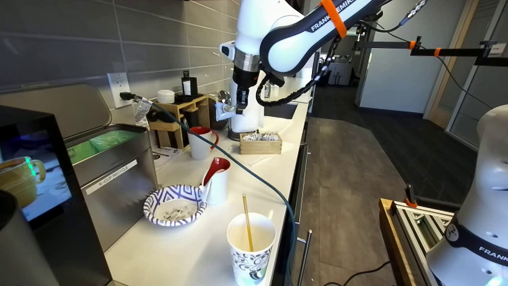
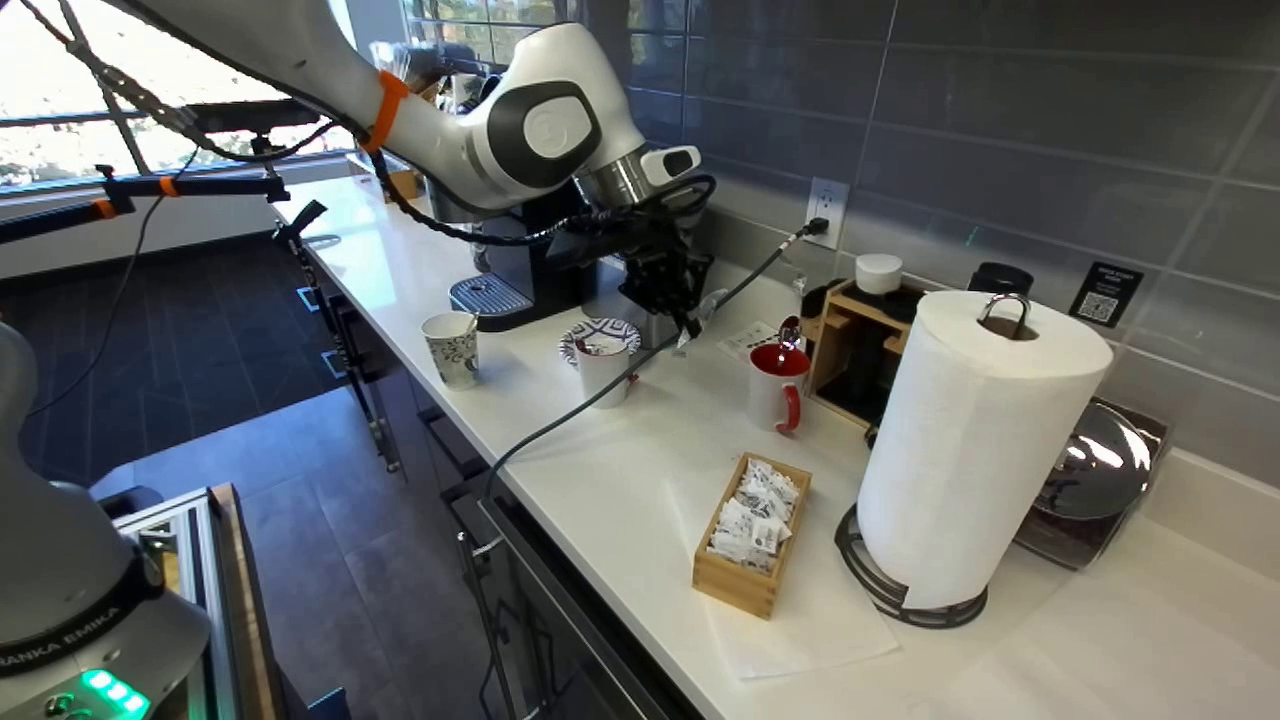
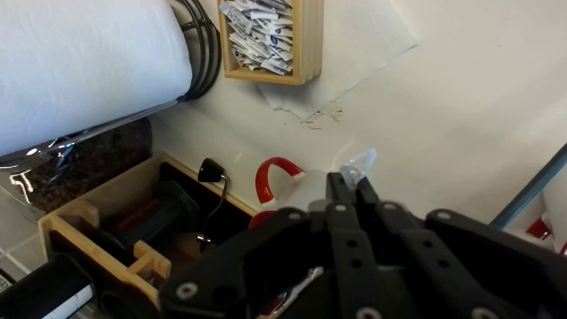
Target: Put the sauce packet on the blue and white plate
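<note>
The blue and white plate [image 1: 152, 210] is a round shallow dish on the counter beside the K-cup bin. It also shows in an exterior view [image 2: 618, 330], partly hidden behind a white mug; it is out of the wrist view. My gripper [image 3: 354, 188] is shut on a small pale, shiny sauce packet [image 3: 359, 166], which sticks out past the fingertips. The packet [image 1: 224, 111] hangs at the gripper [image 1: 241, 109], raised above the counter near the wooden organizer and well apart from the plate. In an exterior view the gripper [image 2: 690, 322] shows dark, with the packet [image 2: 708, 308] at its tips.
A white mug with red inside [image 1: 218, 186] stands against the plate. A red-handled mug [image 1: 199, 145] stands below the gripper. A cable [image 1: 254, 171] crosses over the counter. A paper cup [image 1: 254, 262], wooden packet box [image 1: 260, 147], organizer [image 2: 850, 330] and paper towel roll [image 2: 980, 450] stand around.
</note>
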You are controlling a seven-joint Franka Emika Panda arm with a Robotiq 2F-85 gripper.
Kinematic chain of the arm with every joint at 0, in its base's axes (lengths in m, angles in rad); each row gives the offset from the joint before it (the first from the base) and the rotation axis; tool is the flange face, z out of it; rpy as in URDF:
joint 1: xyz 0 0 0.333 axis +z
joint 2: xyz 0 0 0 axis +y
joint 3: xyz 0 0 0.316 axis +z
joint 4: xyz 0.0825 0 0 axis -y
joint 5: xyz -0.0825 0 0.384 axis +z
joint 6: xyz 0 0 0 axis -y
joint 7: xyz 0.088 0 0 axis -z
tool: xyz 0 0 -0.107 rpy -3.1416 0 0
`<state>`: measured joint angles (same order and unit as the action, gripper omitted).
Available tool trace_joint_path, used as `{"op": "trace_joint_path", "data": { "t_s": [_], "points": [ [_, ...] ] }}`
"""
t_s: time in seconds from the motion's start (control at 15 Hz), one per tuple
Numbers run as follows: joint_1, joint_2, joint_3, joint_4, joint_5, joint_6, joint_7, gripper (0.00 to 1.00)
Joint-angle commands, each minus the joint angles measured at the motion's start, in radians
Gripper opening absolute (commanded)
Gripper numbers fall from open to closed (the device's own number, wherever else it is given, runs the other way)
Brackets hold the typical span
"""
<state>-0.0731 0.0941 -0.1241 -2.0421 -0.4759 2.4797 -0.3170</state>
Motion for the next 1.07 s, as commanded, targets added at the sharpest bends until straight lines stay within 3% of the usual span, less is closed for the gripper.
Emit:
{"op": "trace_joint_path", "data": {
  "t_s": [0.0,0.47,0.73,0.93,1.0],
  "points": [
    [-0.009,-0.003,0.008,0.001,0.001,-0.003,-0.002,0.02],
    [0.051,0.063,0.066,0.154,-0.169,-0.033,-0.055,0.02],
    [0.044,0.131,0.128,0.231,-0.053,0.041,-0.300,0.02],
    [0.021,0.197,0.176,0.280,0.106,0.103,-0.513,0.02],
    [-0.013,0.225,0.222,0.300,0.159,0.105,-0.585,0.02]
  ]
}}
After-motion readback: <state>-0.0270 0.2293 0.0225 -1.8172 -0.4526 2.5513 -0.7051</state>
